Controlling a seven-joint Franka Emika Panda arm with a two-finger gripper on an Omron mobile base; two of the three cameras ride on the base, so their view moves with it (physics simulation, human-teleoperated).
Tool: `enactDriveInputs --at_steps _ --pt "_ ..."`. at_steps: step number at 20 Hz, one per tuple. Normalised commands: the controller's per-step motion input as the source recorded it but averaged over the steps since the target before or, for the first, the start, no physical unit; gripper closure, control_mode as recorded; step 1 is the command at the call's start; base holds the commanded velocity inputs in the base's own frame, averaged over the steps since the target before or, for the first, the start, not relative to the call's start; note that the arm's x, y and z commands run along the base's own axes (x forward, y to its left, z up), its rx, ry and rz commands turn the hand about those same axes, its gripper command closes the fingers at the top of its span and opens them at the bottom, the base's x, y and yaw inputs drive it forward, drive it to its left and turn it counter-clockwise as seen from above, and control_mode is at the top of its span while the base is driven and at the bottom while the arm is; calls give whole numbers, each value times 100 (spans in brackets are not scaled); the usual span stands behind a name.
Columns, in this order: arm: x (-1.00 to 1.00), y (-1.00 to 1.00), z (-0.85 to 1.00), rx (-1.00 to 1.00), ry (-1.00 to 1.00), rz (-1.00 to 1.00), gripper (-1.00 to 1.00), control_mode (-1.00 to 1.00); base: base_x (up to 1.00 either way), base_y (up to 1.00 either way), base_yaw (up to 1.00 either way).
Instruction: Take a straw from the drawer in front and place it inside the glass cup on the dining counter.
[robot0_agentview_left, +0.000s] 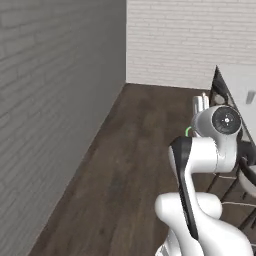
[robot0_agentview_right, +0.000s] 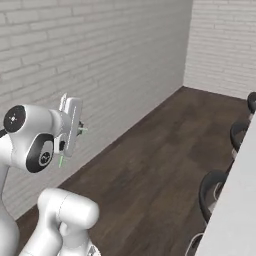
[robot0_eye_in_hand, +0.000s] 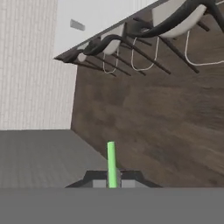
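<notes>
We see white brick walls (robot0_agentview_left: 60, 100) meeting at a corner, and a dark wood floor (robot0_agentview_left: 135, 150) running between them. Along the right side of the room stands the dining counter (robot0_agentview_right: 235, 200), its white worktop slanting up the right edge of the right base view, with its dark end panel visible in the left base view. A row of stools (robot0_agentview_right: 215, 192) with dark backs and thin wire legs lines the near side of that worktop; in the hand view the same stools hang across the top of the picture, since the camera is rolled over.

Our arm (robot0_agentview_left: 200, 150) rises folded in the foreground, with the gripper (robot0_agentview_right: 70, 131) raised beside the brick wall in the right base view, well apart from the dining counter.

The jaws are closed on the straw (robot0_eye_in_hand: 112, 164). In the hand view the thin light green rod stands up from between the two dark fingertips (robot0_eye_in_hand: 96, 180), pinched near its lower end. In the right base view, small green ends of it poke out either side of the hand, and in the left base view a short green bit peeks from behind the wrist.
</notes>
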Motion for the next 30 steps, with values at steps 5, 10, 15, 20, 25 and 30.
enactDriveInputs --at_steps 5,10,15,20,25,30 --pt "0 0 0 0 0 0 100 100 74 3 -53" --pt "0 0 0 0 0 0 100 100 91 12 -57" --pt "0 0 0 0 0 0 100 100 81 35 -58" --pt "0 0 0 0 0 0 100 100 55 58 -51" --pt "0 0 0 0 0 0 100 100 47 63 -44" --pt "0 0 0 0 0 0 100 100 61 61 -45"
